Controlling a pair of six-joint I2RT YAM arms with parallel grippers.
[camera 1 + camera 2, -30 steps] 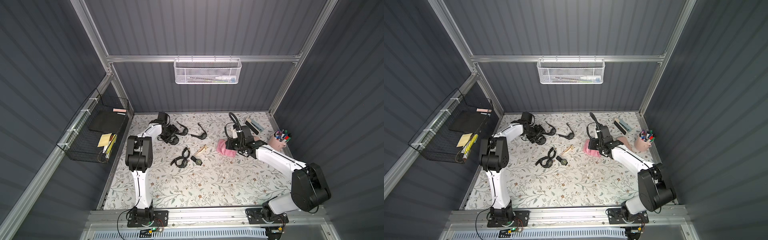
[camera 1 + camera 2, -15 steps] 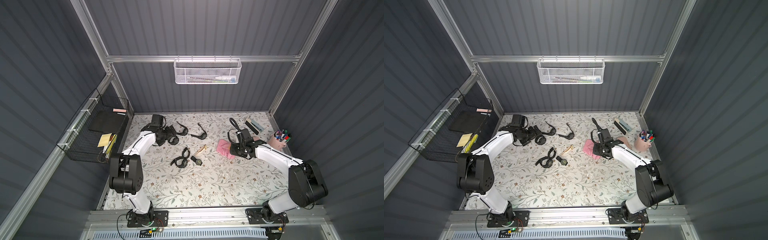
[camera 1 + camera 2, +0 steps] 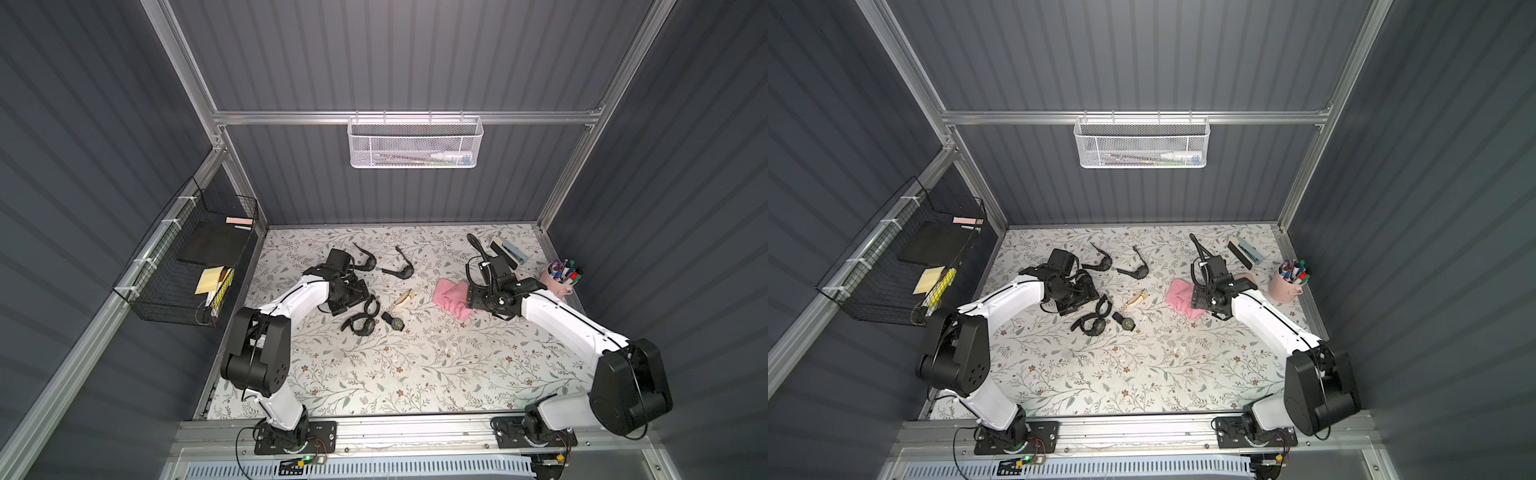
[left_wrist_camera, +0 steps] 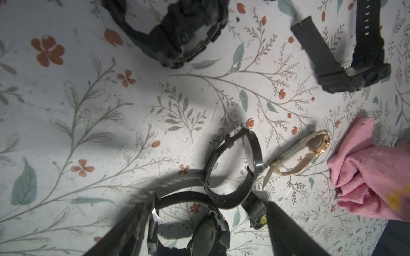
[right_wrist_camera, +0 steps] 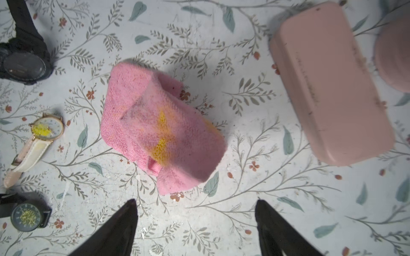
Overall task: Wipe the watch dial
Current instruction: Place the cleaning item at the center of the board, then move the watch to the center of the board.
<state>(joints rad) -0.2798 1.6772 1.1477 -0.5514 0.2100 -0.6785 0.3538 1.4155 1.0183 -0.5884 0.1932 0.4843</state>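
Hovering my left gripper (image 4: 208,206), fingers apart and empty, over a chunky black watch (image 4: 208,232) nearer the surface's left edge, I judge it ready to steady a watch. Two yellow-smeared dials lie mid-surface: the cream-strapped watch (image 5: 46,130) and the dark-dialled watch (image 5: 27,217). Toward the right edge, the pink cloth (image 5: 159,130) lies loose beneath my right gripper (image 5: 195,200), whose fingers are spread and holding nothing.

Dark grey ribbed wall panels (image 3: 415,54) are enclosing the cell on three sides, with aluminium framing (image 3: 291,117) running along their edges. A floral-patterned tabletop (image 3: 415,374) is serving as the floor. A white mesh basket (image 3: 361,141) is hanging from the rear rail. A black wire basket (image 3: 166,291) is hanging on the left wall.
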